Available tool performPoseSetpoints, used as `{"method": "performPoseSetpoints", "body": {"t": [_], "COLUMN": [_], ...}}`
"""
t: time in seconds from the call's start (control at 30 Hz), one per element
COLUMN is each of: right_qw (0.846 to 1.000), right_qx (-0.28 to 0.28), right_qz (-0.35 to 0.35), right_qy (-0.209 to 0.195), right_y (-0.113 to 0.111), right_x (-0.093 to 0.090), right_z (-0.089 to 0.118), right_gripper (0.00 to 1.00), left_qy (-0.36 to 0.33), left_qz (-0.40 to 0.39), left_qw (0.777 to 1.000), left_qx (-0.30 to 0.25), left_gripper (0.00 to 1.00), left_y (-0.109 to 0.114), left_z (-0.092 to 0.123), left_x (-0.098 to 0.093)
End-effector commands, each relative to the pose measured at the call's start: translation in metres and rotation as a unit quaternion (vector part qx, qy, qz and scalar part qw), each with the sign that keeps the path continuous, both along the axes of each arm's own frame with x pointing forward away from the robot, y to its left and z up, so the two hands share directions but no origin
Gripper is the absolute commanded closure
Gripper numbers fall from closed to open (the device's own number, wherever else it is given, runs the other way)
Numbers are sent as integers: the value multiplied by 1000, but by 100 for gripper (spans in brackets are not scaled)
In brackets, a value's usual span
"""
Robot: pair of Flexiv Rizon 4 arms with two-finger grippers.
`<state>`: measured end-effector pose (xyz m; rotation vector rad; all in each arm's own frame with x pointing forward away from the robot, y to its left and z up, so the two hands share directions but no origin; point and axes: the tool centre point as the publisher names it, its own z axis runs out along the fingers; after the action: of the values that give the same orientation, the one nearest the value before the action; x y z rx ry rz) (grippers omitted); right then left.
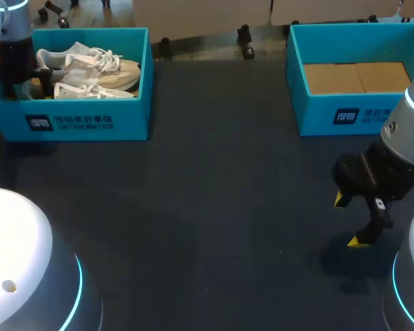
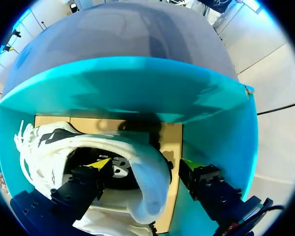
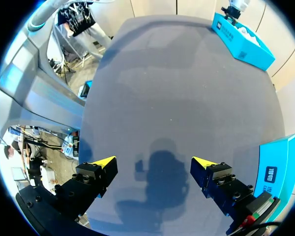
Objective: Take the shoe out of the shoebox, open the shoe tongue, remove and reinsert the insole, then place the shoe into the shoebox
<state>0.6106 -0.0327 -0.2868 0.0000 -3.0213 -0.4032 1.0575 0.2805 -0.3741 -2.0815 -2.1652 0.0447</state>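
Wide open, the left gripper straddled the heel of the white shoe in the upper-left shoebox; the right gripper gaped apart, lower right.

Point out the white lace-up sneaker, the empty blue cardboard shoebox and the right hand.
white lace-up sneaker [image 1: 91,63], head view, laced upper
empty blue cardboard shoebox [image 1: 317,114], head view, front wall
right hand [image 3: 153,162], right wrist view, midway between fingertips

A second teal box, cardboard-floored, stands far right on the dark table.
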Motion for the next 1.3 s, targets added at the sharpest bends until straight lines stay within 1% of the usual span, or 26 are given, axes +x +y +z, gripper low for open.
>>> {"method": "performPoseSetpoints", "body": {"t": [0.03, 0.2, 0.27, 0.3, 0.33, 0.37, 0.4, 0.47, 0.53, 0.6, 0.67, 0.73, 0.77, 0.97, 1.3], "right_qw": [1000, 1000, 1000, 1000, 1000, 1000, 1000, 1000, 1000, 1000, 1000, 1000, 1000, 1000, 1000], "right_qx": [-1, -1, -1, -1, -1, -1, -1, -1, -1, -1, -1, -1, -1, -1, -1], "right_qz": [0, 0, 0, 0, 0, 0, 0, 0, 0, 0, 0, 0, 0, 0, 0], "right_qy": [0, 0, 0, 0, 0, 0, 0, 0, 0, 0, 0, 0, 0, 0, 0], "right_y": [1, 1, 1, 1, 1, 1, 1, 1, 1, 1, 1, 1, 1, 1, 1], "right_x": [0, 0, 0, 0, 0, 0, 0, 0, 0, 0, 0, 0, 0, 0, 0], "right_z": [-1, -1, -1, -1, -1, -1, -1, -1, -1, -1, -1, -1, -1, -1, -1], "right_gripper": [0, 0, 0, 0, 0, 0, 0, 0, 0, 0, 0, 0, 0, 0, 0], "left_qy": [-1, -2, -1, -2, -1, 0, 4, 5, 6, 6, 5, 4, 4, 1, -4], "left_qz": [0, -2, -1, -1, 0, 0, -2, -3, -5, -6, -7, -7, -7, -11, -13], "left_qw": [1000, 1000, 1000, 1000, 1000, 1000, 1000, 1000, 1000, 1000, 1000, 1000, 1000, 1000, 1000], "left_qx": [4, 10, 12, 12, 13, 13, 14, 14, 17, 19, 21, 23, 23, 24, 16], "left_gripper": [18, 22, 33, 34, 38, 44, 48, 51, 63, 68, 77, 94, 100, 100, 100], "left_y": [-1, -1, -1, 0, 0, 0, 1, 2, 4, 5, 6, 6, 7, 9, 16], "left_z": [-4, -7, -9, -9, -10, -10, -11, -12, -12, -14, -16, -17, -17, -15, -2], "left_x": [0, 0, 1, 1, 1, 2, 2, 2, 1, 1, 0, 0, 0, -1, 0]}}
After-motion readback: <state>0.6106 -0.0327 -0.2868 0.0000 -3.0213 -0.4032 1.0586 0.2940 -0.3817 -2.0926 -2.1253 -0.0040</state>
